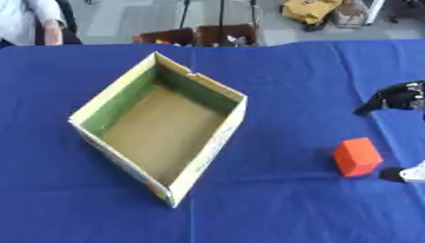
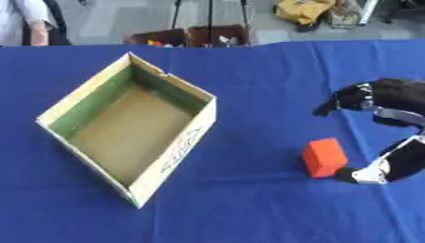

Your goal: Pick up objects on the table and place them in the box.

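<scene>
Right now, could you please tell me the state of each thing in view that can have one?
Box: open at the top, upright on the table, nothing visible inside.
Orange block: resting on the blue tablecloth, outside the box, not lifted.
Right robot hand: open near the block's right side, one fingertip above the table and short of it, the others above and apart.
Left robot hand: not in view.
</scene>
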Tool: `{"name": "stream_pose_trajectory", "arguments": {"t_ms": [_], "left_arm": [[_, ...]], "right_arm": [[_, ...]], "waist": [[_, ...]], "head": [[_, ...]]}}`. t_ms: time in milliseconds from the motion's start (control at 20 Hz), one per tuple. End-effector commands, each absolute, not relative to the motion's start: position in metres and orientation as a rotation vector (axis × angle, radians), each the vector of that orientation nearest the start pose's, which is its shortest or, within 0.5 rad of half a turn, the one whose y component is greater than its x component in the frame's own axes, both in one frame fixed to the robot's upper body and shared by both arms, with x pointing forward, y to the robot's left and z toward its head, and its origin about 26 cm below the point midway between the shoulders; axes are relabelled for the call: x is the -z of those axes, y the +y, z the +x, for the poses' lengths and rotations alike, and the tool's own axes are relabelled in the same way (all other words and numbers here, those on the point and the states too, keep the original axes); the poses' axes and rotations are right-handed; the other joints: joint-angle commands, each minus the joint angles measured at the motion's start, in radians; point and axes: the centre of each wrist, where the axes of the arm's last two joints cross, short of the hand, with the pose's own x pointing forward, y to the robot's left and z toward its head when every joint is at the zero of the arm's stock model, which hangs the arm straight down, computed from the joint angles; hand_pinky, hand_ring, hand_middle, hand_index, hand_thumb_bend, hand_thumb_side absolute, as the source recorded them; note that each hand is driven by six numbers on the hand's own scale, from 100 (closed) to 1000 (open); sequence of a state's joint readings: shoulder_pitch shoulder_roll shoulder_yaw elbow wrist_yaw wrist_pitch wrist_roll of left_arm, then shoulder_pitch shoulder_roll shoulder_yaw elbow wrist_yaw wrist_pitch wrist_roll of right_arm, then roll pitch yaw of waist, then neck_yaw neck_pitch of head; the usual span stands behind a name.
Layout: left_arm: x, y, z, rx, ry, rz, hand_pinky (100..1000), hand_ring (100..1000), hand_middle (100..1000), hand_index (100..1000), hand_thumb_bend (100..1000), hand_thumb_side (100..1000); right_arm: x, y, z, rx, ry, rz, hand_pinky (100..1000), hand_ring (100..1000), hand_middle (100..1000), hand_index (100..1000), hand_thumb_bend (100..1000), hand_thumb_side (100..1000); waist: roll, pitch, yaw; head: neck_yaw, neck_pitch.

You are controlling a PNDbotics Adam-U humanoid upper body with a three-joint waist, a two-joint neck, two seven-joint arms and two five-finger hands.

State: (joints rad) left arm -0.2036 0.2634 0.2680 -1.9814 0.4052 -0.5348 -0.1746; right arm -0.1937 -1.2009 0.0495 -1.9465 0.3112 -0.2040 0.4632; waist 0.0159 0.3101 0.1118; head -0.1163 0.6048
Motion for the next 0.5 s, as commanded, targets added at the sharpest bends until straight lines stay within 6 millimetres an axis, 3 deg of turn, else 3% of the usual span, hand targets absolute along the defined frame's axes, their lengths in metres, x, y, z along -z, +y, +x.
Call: {"name": "stream_pose_trajectory", "arguments": {"t_ms": [50,500], "left_arm": [[-0.19,0.326,0.283,-0.138,3.486,0.104,548,716,824,914,100,988],[-0.189,0.324,0.284,-0.142,3.49,0.116,548,717,825,914,100,985]], "right_arm": [[-0.282,-0.37,0.284,-1.851,-1.391,-0.799,851,840,746,886,516,450],[-0.272,-0.387,0.301,-1.853,-1.265,-0.733,860,849,775,892,505,414]], "waist": [[-0.017,-0.017,0.003],[-0.017,-0.01,0.015]], "head": [[-0.007,-0.002],[-0.022,0.002]]}}
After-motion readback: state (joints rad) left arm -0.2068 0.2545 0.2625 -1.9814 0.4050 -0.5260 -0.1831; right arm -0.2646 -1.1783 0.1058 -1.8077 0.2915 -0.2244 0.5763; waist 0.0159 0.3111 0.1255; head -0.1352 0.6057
